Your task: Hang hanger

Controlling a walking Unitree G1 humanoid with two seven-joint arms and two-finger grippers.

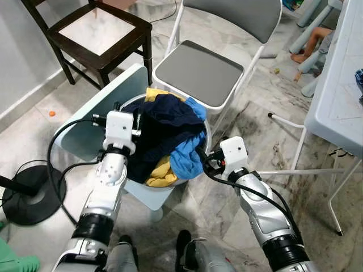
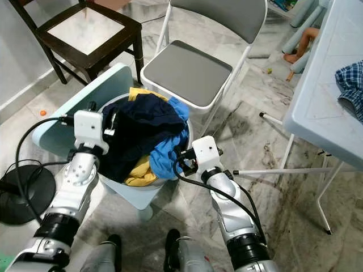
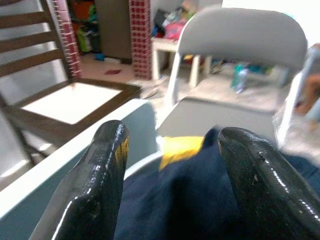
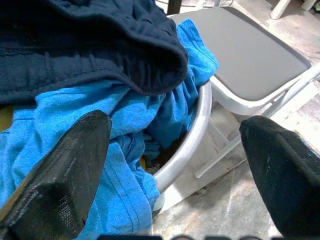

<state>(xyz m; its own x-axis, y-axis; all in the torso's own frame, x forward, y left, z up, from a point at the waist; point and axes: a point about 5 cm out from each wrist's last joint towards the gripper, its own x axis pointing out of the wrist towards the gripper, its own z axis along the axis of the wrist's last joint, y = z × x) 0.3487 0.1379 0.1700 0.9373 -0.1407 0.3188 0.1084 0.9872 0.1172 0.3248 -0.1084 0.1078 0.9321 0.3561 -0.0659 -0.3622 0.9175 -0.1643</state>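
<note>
Hands (image 3: 170,185) (image 4: 175,185) spread beside laundry basket (image 1: 199,131)

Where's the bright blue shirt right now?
The blue shirt spills over the right rim of the laundry basket, under the navy garment, directly ahead of the right pincer, just below the grey folding chair.

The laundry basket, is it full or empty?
Full. The basket is heaped above its rim with a navy garment, blue cloth and yellow cloth.

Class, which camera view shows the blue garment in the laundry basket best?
The right wrist view: the blue garment spills over the basket rim close up. Both eye views show it small under the navy garment; the left wrist view doesn't show it.
</note>
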